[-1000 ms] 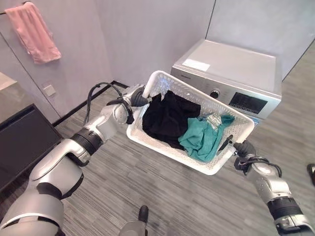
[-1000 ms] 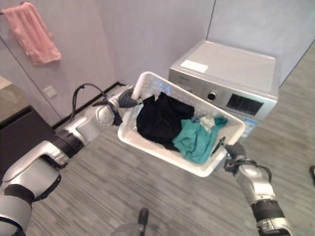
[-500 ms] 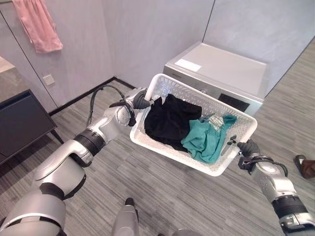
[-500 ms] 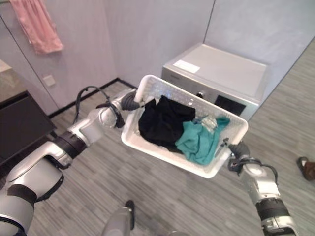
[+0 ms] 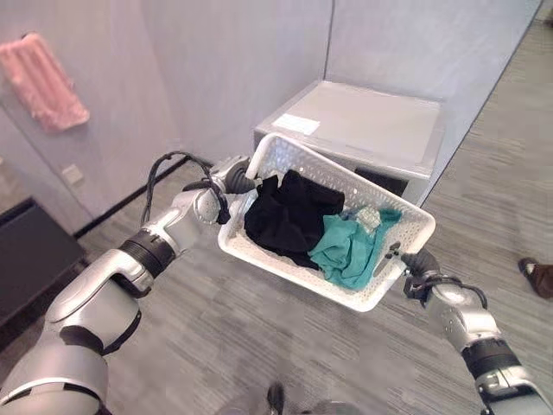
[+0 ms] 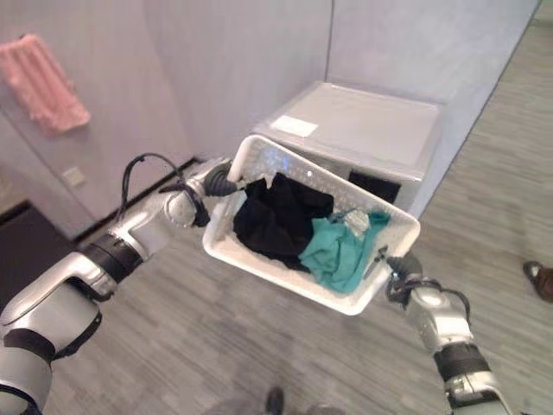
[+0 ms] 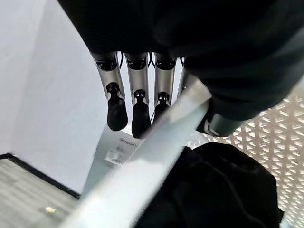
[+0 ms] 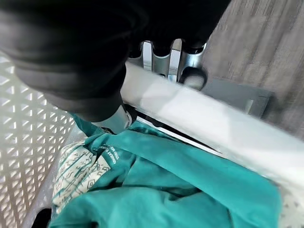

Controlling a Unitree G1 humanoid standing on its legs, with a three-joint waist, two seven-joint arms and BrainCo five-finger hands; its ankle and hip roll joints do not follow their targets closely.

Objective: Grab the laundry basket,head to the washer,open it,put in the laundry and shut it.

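Laundry basket (image 5: 285,156): white plastic, rectangular, lattice-pierced walls under a solid smooth rim. Carried off the floor between the two hands, in front of the washer. Long axis runs from the left hand's fingers to the right hand's, slanting down toward the right hand, so the basket hangs tilted with its open top facing up.

Contents: black garment (image 5: 285,216) heaped in the half nearer the left fingers; teal garment (image 5: 350,246) in the half nearer the right fingers, with a pale patterned print on it near the lattice wall.

Left hand (image 5: 235,177): clamped on the rim at the basket's short end. In the left wrist view its fingers (image 7: 137,107) are curled over the outside of the rim, side by side, the thumb on the inner side by the black garment.

Right hand (image 5: 415,262): clamped on the opposite short end, fingers (image 8: 173,59) hooked over the rim's outer side, thumb inside, just above the teal garment.

Washer (image 5: 363,125): grey, flat-topped, standing in a wall corner just beyond the basket.

Pink towel (image 5: 43,82): hanging on the wall, well apart from the left fingers.

Grey plank floor (image 5: 259,337) below.
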